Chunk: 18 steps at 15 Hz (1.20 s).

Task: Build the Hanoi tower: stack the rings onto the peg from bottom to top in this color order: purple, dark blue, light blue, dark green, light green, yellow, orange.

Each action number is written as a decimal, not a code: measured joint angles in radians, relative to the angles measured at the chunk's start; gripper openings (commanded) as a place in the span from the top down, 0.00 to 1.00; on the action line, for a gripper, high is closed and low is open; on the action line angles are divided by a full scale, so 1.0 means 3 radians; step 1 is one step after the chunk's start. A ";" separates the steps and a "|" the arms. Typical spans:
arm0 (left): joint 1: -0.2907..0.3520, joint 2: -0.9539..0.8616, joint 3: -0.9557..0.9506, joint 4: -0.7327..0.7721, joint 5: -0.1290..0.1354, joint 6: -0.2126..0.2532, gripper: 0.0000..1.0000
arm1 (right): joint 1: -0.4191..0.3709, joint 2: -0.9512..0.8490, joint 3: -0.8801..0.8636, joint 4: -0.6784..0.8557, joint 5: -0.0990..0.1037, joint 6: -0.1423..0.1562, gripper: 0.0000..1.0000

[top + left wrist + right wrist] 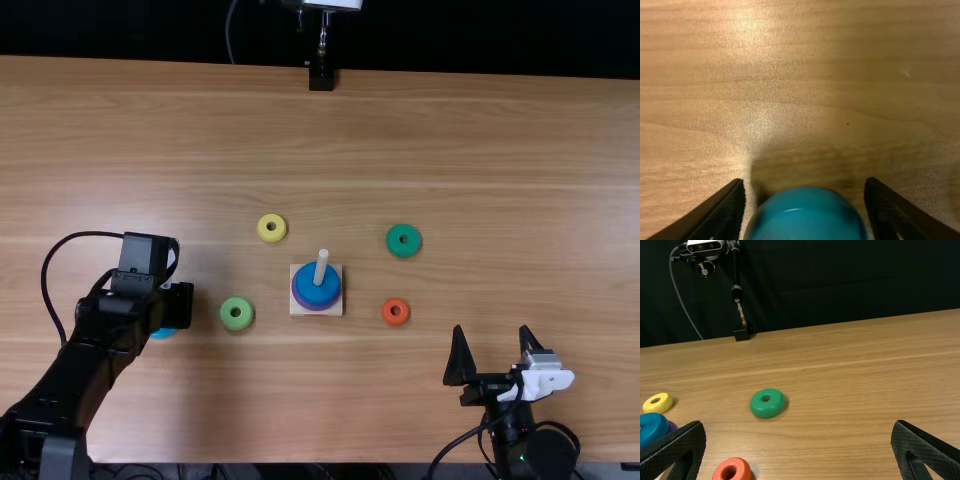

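At far left, the left gripper [805, 182] is apparently still moving into place around the light blue ring [805, 215], its fingers sitting apart by the ring's width. Placing it well will be asking for a level carry above the peg's [321, 263] tip, centering the hole, then lowering straight down before releasing. The ring is lying between those two fingers, well left of the peg. There, dark blue [309, 289] is resting on purple [318, 308], awaiting this third ring. At right, the right gripper [491, 328] is waiting, fingers spread and empty.
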<state>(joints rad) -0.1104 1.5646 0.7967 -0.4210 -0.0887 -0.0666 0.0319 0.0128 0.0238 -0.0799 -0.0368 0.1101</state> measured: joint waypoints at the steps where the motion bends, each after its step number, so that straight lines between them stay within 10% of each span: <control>1: 0.0045 0.0000 0.0000 -0.0116 -0.0001 0.0001 0.00 | 0.0000 0.0000 0.0000 0.0001 0.0001 -0.0001 0.00; 16: 0.0135 -0.0009 0.0027 -0.0453 0.0064 -0.0005 0.00 | 0.0001 0.0000 0.0001 0.0001 0.0001 0.0000 0.00; 18: 0.0135 -0.0008 0.0028 -0.0450 0.0072 -0.0003 0.40 | 0.0000 0.0000 0.0001 0.0001 0.0000 -0.0001 0.00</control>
<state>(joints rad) -0.0700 1.5623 0.8051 -0.5560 -0.0669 -0.0673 0.0319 0.0128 0.0242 -0.0795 -0.0368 0.1097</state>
